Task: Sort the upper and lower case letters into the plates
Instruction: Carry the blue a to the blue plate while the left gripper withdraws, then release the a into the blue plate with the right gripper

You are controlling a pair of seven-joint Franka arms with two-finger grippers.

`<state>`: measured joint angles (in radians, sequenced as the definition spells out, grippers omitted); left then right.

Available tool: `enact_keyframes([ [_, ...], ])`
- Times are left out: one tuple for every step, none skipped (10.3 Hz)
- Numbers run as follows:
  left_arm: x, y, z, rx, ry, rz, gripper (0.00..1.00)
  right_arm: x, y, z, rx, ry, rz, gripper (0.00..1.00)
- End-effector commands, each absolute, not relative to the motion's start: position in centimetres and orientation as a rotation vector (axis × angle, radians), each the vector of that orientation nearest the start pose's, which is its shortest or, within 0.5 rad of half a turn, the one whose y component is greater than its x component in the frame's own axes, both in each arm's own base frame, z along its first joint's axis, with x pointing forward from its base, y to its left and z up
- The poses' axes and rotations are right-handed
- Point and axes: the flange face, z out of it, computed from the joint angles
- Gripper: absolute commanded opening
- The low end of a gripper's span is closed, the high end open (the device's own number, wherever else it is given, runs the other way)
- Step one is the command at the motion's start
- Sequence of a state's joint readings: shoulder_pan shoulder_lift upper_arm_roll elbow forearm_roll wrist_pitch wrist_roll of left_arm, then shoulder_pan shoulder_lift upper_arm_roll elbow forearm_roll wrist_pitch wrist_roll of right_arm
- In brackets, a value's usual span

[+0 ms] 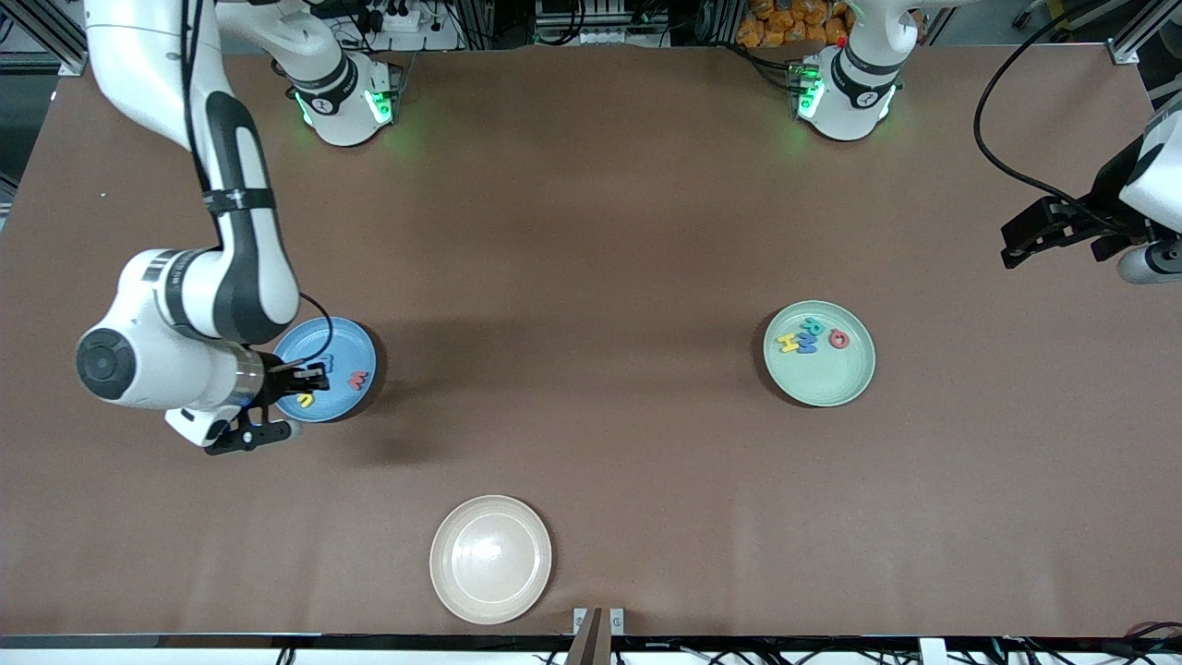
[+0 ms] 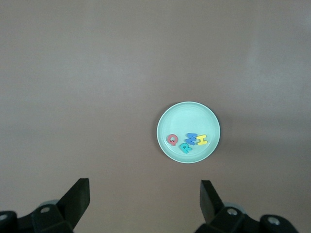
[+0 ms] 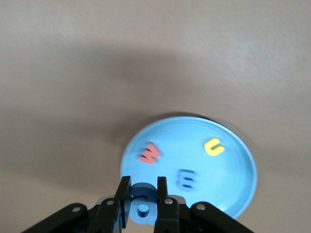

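Note:
My right gripper hangs over the blue plate, shut on the small blue a. On that plate lie a red w, a yellow u and a blue E. The mint green plate toward the left arm's end holds the yellow H, blue M, teal R and red Q. My left gripper waits open and empty high over the table's end, looking down on the mint plate.
An empty cream-white plate lies near the table's edge closest to the front camera, between the two other plates. The brown tabletop carries nothing else.

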<state>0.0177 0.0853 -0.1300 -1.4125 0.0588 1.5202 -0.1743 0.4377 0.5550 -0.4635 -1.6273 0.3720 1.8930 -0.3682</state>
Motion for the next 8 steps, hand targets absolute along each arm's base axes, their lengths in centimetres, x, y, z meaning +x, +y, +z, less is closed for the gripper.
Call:
enact_keyframes([
  [56.3,-5.4,65.1,-3.112,-0.083,-0.038,1.0,63.7,3.5,29.1,-3.002,-0.456,0.389,0.0],
  [55.5,-5.3,65.3,-3.109,-0.076,-0.016,1.0,63.6,3.2,28.8,-3.001,-0.533,0.408,0.21],
  [54.5,-5.2,64.9,-3.103,-0.099,0.021,1.0,63.6,2.8,28.7,-2.994,-0.548,0.407,0.99],
  [53.9,-4.9,64.0,-3.108,-0.107,0.056,1.0,63.7,2.7,29.1,-2.994,-0.549,0.391,1.0],
  [53.4,-4.8,64.1,-3.109,-0.084,0.059,1.0,64.0,2.0,30.7,-2.998,-0.537,0.343,1.0],
  [53.1,-4.9,63.7,-3.108,-0.081,0.074,1.0,64.0,1.8,32.5,-2.992,-0.536,0.298,1.0],
  [53.2,-4.8,63.6,-3.109,-0.081,0.074,1.0,63.9,1.3,34.8,-2.987,-0.528,0.249,1.0],
  [53.2,-5.0,63.7,-3.11,-0.074,0.072,1.0,63.9,0.3,37.8,-2.99,-0.519,0.168,1.0],
])
